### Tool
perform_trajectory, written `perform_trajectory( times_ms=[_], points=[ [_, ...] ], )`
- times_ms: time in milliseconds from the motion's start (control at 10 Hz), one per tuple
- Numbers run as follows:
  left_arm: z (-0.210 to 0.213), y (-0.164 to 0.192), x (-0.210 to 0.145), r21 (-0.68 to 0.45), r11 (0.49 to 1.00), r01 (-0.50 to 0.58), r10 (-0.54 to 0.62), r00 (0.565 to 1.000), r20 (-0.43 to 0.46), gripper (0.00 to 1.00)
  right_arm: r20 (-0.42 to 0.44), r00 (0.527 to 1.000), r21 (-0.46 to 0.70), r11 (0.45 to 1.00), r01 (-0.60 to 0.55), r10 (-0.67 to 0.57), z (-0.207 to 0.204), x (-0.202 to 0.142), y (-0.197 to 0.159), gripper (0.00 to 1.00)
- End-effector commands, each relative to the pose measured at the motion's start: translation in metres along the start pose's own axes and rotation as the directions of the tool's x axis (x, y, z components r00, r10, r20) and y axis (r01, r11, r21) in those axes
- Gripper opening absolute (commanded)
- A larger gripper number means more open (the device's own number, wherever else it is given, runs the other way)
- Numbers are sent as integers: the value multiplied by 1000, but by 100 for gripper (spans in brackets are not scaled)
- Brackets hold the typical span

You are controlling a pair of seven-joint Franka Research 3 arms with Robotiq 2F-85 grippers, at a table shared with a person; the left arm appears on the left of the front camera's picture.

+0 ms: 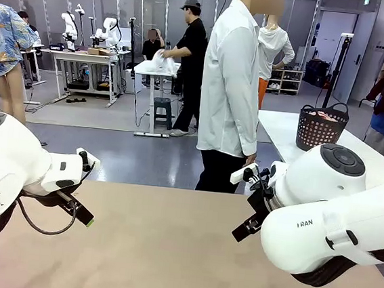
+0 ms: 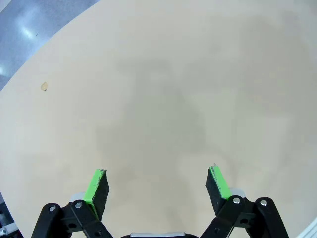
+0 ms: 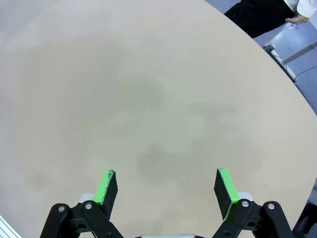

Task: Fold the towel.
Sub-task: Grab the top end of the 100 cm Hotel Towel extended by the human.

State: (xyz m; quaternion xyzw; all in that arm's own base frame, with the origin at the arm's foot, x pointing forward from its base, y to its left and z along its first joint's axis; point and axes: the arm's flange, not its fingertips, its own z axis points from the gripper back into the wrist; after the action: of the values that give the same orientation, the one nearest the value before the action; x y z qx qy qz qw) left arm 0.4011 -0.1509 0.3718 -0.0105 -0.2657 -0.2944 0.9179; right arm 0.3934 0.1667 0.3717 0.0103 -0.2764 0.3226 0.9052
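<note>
**Item: towel** [image 1: 325, 117]. A scrap of pinkish cloth shows in the mouth of the dark basket [image 1: 319, 132]. The basket stands on a white table [image 1: 281, 133] beyond the far right of the work surface. The cloth lies behind the right arm, well apart from both grippers. It is too small to tell weave, fold or full extent.

**Left gripper** [image 2: 158, 179]. Jaws are spread wide, green pads [image 2: 95, 186] facing each other, and it hangs over the tabletop.

**Right gripper** [image 3: 166, 182]. Jaws are likewise spread wide, above the tabletop near its far edge.

**Surface:** beige tabletop [image 1: 168, 250], matt and faintly mottled. One small brown mark [image 2: 44, 87] shows in the left wrist view.

**Room:** a person [image 1: 230, 86] in a white shirt and dark trousers stands at the table's far edge, between the two arms. Behind is grey floor [image 1: 109, 153], with further work tables and people farther back.
</note>
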Motion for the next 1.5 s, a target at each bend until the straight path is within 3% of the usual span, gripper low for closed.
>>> perform_trajectory(
  times_ms=[0, 200, 300, 400, 700, 800, 900, 1100, 1400],
  points=[
    [0, 0, 0, 0, 1000, -1, 1, 1000, 0, 100, 0, 1000, 0, 1000, 3, -3, 0, 0, 0, 100],
    [0, 0, 0, 0, 1000, -1, 1, 1000, 0, 100, 0, 1000, 0, 1000, 0, 0, 0, 0, 0, 100],
    [0, 0, 0, 0, 1000, 0, 0, 1000, 0, 100, 22, 1000, 26, 1000, 17, -18, 27, 16, -8, 100],
    [17, 6, 7, -60, 998, -18, 16, 999, -43, 100, 0, 1000, 31, 999, 19, -19, 43, 27, -17, 100],
    [65, 28, 22, -154, 986, -58, 57, 998, -8, 100, -5, 998, 87, 994, 70, -69, 83, 46, -43, 100],
    [79, 35, 23, -194, 979, -64, 67, 998, 7, 100, -59, 994, 140, 986, 94, -87, 86, 45, -51, 100],
    [95, 43, 21, -326, 943, -70, 78, 997, 14, 100, -44, 990, 193, 971, 139, -132, 95, 42, -64, 100],
    [140, 86, 5, -610, 776, -159, 229, 973, 39, 100, -86, 960, 425, 862, 277, -266, 118, 22, -105, 100],
    [175, 150, -51, -757, 612, -229, 412, 909, 58, 100, -75, 875, 657, 637, 404, -479, 152, -33, -173, 100]
  ],
)
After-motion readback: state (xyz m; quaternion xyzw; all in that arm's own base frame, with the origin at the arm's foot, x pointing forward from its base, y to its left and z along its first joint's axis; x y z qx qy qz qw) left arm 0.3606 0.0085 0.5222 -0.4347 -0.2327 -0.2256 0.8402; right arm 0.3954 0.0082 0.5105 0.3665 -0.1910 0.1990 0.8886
